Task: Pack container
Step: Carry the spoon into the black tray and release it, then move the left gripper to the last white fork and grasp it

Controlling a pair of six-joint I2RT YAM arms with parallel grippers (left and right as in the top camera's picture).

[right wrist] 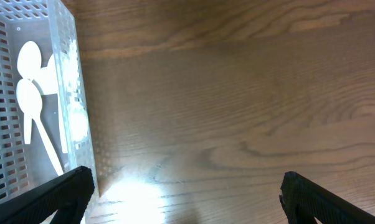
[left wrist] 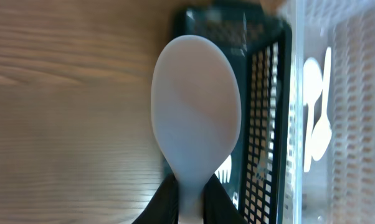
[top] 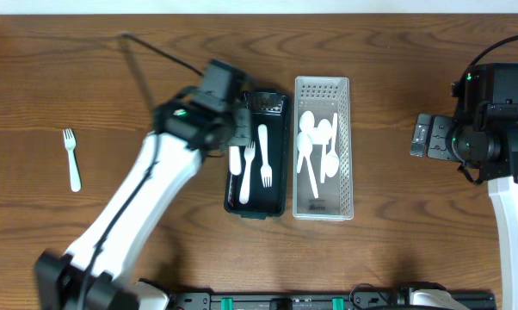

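Looking down on a brown wooden table (top: 397, 69), with two containers standing side by side in the middle. Showing forks (top: 264, 159) in the dark basket (top: 257, 209) on the left and spoons (top: 315, 138) in the clear perforated container (top: 348, 146) just right of it.

Gripping a white spoon (left wrist: 195, 106) by its thin handle in the left gripper (left wrist: 190, 205), with jaws pinched narrow on it. Hanging the bowl of this spoon over the left rim of the dark basket, toward its far end, partly over bare wood. Holding nothing in the right gripper (right wrist: 184, 199), with jaws spread wide, over bare table to the right of the clear container. Leaving one loose fork (top: 71, 159) lying at the far left, well apart from both containers.

Possibly going wrong from here:
- Dropping the spoon among the forks, through releasing here and not over the clear container.
- Catching the bowl on the wall between the two containers, through crossing to the right too low.
- Letting the spoon turn or slip, through pinching only the smooth, narrow handle.
- Landing it half on the rim, through releasing above the edge.

Noticing a small pale label at the near end of the clear container and a small mark at the far end of the dark basket; not managing to read either. Finding no readable brand anywhere.
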